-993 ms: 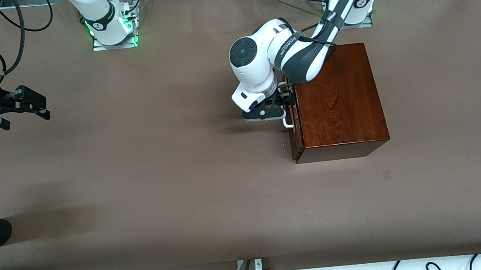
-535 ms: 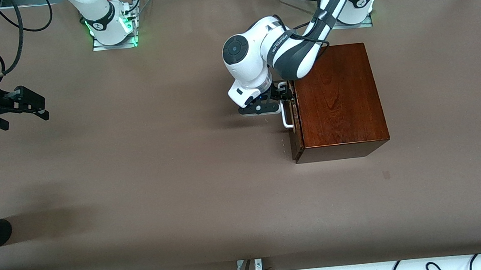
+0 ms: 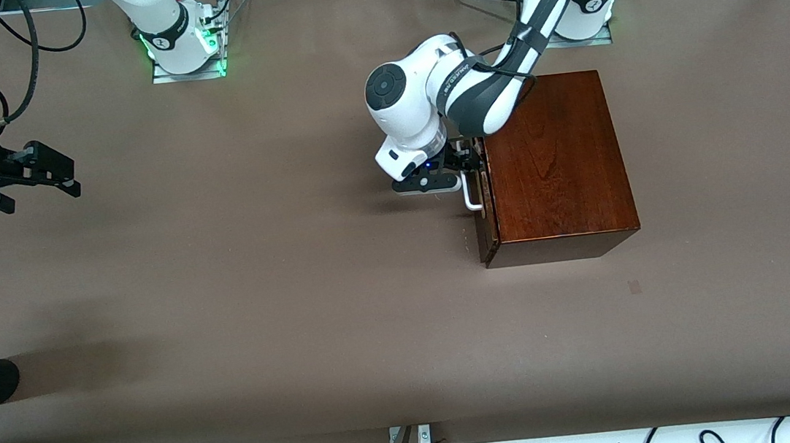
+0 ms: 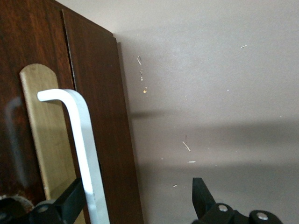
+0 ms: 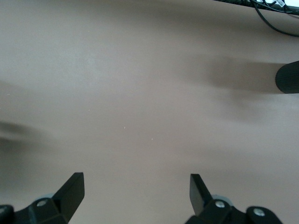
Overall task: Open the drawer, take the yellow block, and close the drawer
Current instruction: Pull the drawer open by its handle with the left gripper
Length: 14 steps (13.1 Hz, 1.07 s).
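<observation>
The left gripper (image 4: 135,205), jaws spread, straddles the drawer's white bar handle (image 4: 81,144) across its long axis; the right gripper (image 5: 135,196) waits spread over bare table.

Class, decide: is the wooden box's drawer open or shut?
Shut: the drawer front sits flush with the box, no pale interior showing. The left gripper is at its white handle.

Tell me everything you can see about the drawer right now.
The drawer is the front of a dark reddish-brown wooden box, shut or very nearly so; nothing of its inside shows. Its white bar handle stands off a pale wood strip on the front. The left gripper is at the handle, open, with one finger beside the bar and the other clear of it.
</observation>
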Each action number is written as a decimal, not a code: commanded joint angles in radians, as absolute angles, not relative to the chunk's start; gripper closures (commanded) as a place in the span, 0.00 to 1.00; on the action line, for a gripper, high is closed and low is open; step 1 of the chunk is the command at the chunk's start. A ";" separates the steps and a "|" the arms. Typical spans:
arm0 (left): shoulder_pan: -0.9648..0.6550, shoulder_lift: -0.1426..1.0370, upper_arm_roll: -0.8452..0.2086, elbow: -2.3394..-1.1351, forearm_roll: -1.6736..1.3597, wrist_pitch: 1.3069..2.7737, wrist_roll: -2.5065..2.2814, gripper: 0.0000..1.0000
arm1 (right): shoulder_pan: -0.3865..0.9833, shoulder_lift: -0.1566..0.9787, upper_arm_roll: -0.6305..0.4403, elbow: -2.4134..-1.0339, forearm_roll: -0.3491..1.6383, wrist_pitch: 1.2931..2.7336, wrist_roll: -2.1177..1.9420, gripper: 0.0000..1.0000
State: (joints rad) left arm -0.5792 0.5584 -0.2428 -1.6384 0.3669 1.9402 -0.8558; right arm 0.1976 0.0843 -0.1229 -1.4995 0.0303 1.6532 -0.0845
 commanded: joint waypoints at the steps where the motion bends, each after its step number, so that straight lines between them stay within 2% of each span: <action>1: -0.589 0.569 -0.241 -1.612 0.376 1.986 -0.887 0.00 | 0.198 0.086 -0.115 -1.493 0.044 1.654 -0.074 0.00; 5: -0.609 0.609 -0.241 -1.586 0.278 2.140 -0.916 0.00 | 0.198 0.087 -0.114 -1.493 0.052 1.655 -0.071 0.00; 9: -0.646 0.664 -0.241 -1.488 0.226 2.154 -0.940 0.00 | 0.198 0.087 -0.114 -1.493 0.058 1.660 -0.071 0.00; 14: -0.652 0.672 -0.241 -1.459 0.227 2.152 -0.942 0.00 | 0.196 0.100 -0.114 -1.489 0.097 1.712 -0.080 0.00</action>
